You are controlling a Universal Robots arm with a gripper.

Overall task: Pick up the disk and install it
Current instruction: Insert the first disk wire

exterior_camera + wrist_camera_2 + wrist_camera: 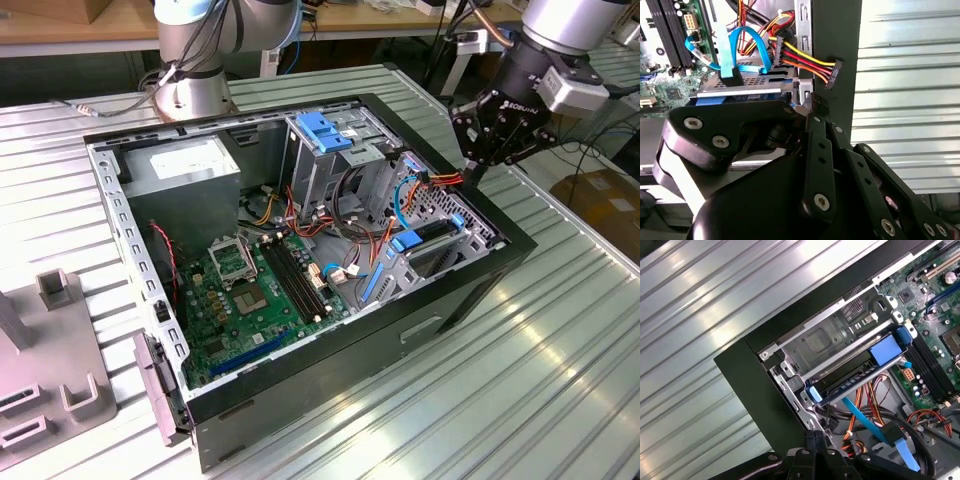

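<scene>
An open black metal computer case (pixel 330 365) lies on one ribbed silver table (pixel 540 380). Off the case's side at the exterior view's left stands one grey plastic fixture (pixel 50 385). Inside the case, toward that same side, sit one grey metal box with a white label (pixel 185 165) and one green circuit board (pixel 240 300). Near the case's middle rises one tall metal cage topped by one wide blue plastic latch (pixel 325 130).

By the case's wall at the exterior view's right, the flat dark disk (pixel 850 377) stands on its edge in its metal bay, with two bright blue rails, one at each end (pixel 885 350) (pixel 812 394). One light blue flat cable (pixel 732 72) is plugged into it. One bundle of red, yellow and black wires (pixel 805 62) ends in a loose black plug beside the case wall.

The one black gripper (pixel 470 168) hangs over that wall, near the disk's end. Its fingers (pixel 812 112) are pressed together and hold nothing.
</scene>
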